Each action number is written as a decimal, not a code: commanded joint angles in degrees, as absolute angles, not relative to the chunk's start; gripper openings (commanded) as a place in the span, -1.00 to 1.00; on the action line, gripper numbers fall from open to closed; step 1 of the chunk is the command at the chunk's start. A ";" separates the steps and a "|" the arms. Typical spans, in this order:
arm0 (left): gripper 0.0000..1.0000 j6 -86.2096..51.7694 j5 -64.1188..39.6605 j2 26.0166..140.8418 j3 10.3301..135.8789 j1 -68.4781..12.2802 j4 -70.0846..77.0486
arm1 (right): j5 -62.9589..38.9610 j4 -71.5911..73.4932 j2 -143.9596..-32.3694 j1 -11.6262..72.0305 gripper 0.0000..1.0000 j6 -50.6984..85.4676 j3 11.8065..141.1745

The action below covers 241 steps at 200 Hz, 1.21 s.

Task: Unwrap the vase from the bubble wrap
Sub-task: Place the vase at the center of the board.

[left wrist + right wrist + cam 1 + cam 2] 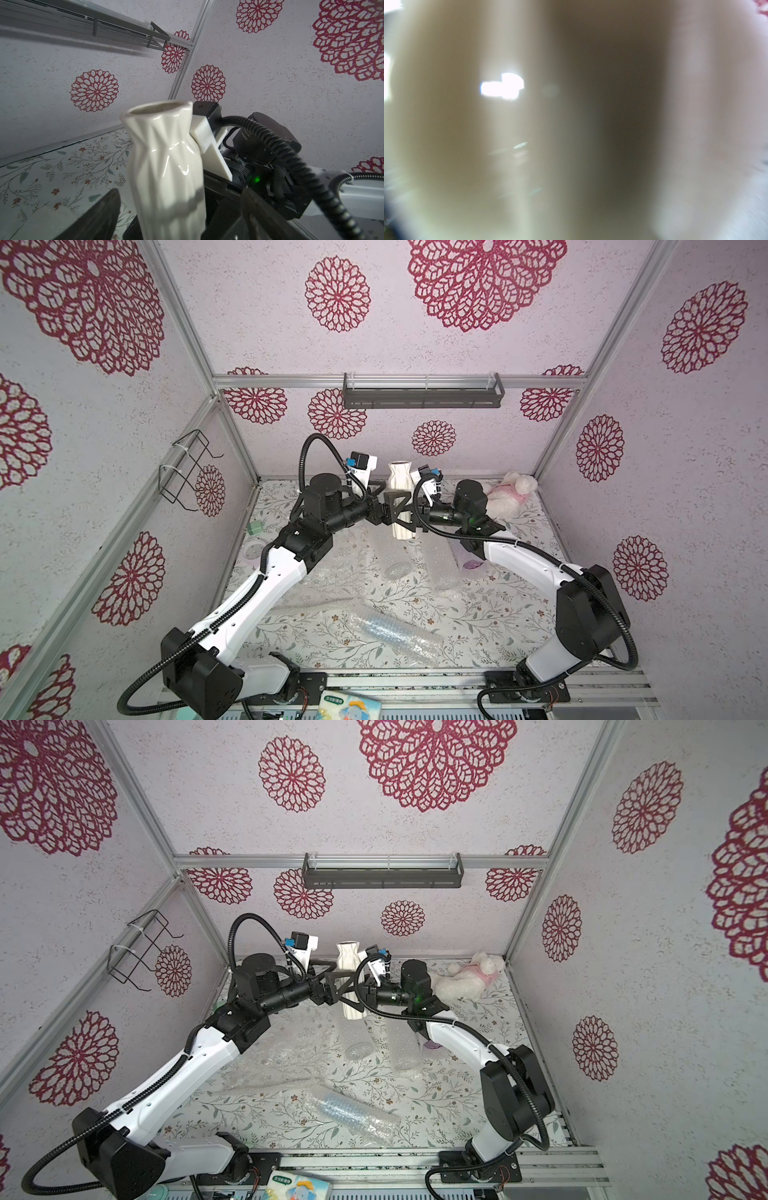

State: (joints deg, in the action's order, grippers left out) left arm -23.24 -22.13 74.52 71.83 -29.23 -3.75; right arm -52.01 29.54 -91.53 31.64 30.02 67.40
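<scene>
The white ribbed vase (pixel 401 477) hangs in the air above the bench (pixel 498 614), roughly upright with a slight tilt, its open mouth uppermost. It sits between the two sets of fingers, which meet it from opposite sides at mid-body. Its glazed surface is bare in both top views and in the left wrist view (pixel 164 158).

The left fingers (pixel 97 218) are spread wide, one on each side of the vase's lower body. In the left wrist view there is a gap between each of them and the glaze, so they are not gripping it.

The right fingers (pixel 409 526) pinch the vase low on its body from the other side and carry it clear of the bench. The right wrist view is filled by a blurred cream surface (pixel 529 124), the vase pressed close to that camera, and shows nothing of the fingers themselves.

The bubble wrap (pixel 332 572) lies on the bench directly below the fingers and toward the arms' bases. It is a loose, crinkled, translucent sheet, well apart from the vase. Two clear rolled bundles (pixel 441 572) lie just beside it, under the right fingers.

A white and pink soft toy (pixel 509 493) lies on the bench beyond the right arm's wrist, away from both sets of fingers.
</scene>
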 commanded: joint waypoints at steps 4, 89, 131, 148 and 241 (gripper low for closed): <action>0.99 -21.08 -21.19 71.27 72.00 -28.42 -3.76 | -45.14 26.45 -86.46 31.47 -0.24 21.92 67.84; 0.98 -24.05 -31.75 75.58 72.33 -24.02 1.74 | -43.85 28.40 -80.69 34.23 -0.16 16.41 61.57; 0.93 -27.67 -38.20 77.15 71.29 -24.04 9.77 | -44.88 27.51 -80.78 35.13 -0.11 15.97 61.70; 0.89 -28.18 -39.42 77.55 71.53 -23.99 10.53 | -45.27 27.17 -80.78 35.33 -0.10 15.93 62.03; 0.78 -29.13 -41.14 80.78 72.11 -24.07 10.09 | -45.87 22.75 -80.55 37.52 -0.06 13.24 65.58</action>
